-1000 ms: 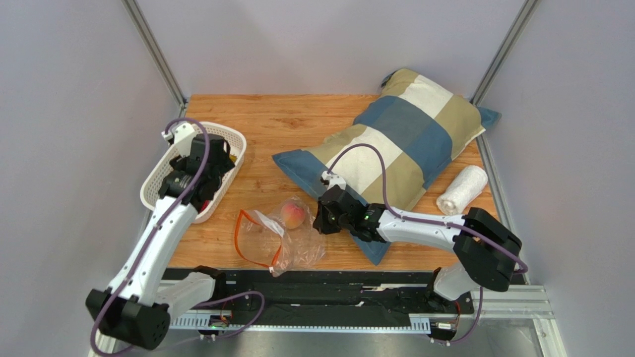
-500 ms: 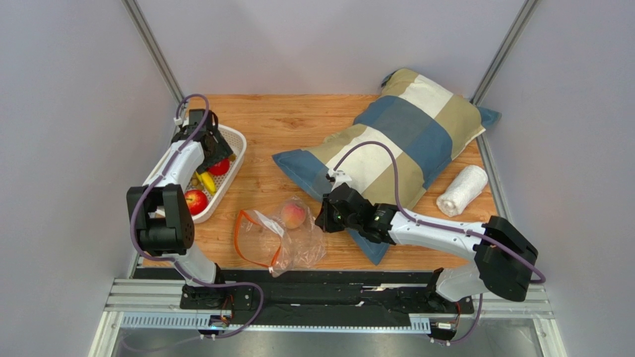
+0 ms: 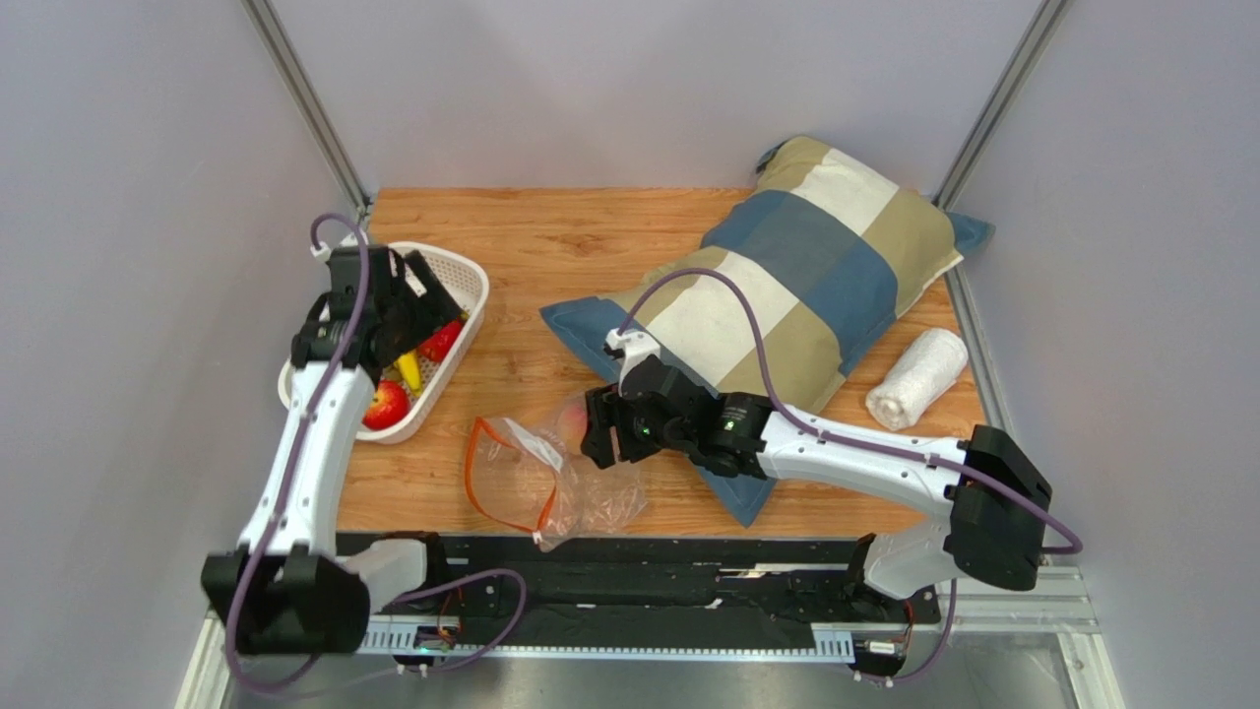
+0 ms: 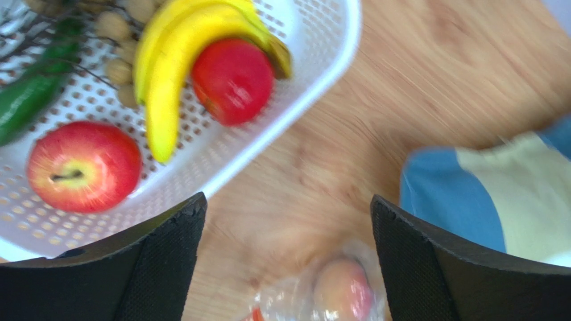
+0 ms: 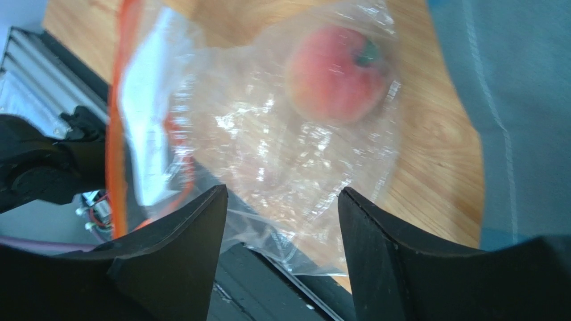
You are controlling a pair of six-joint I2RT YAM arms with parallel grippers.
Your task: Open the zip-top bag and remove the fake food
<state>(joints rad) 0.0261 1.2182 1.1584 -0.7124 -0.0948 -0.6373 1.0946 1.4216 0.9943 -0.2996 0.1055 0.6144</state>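
The zip-top bag (image 3: 550, 485) lies crumpled near the table's front edge, its orange-red zipper strip (image 3: 476, 470) gaping at the left. One piece of fake food, a peach (image 5: 335, 72), sits inside it. My right gripper (image 3: 604, 432) hovers open just above the bag's right part (image 5: 268, 147), nothing between its fingers. The left gripper (image 3: 402, 300) hangs open and empty over the white mesh basket (image 3: 462, 275). That basket (image 4: 322, 87) holds a banana (image 4: 167, 73), two red apples (image 4: 84, 167), longans (image 4: 120, 27) and a green vegetable (image 4: 27, 100).
A large checked pillow (image 3: 784, 281) fills the back right, one corner reaching under the right arm. A rolled white towel (image 3: 914, 378) lies by the right edge. The black rail (image 3: 636, 569) runs just beyond the bag's near side.
The right gripper has opened and slid left over the peach end of the bag. The left arm has swung about above the basket; its jaws opened slightly wider.
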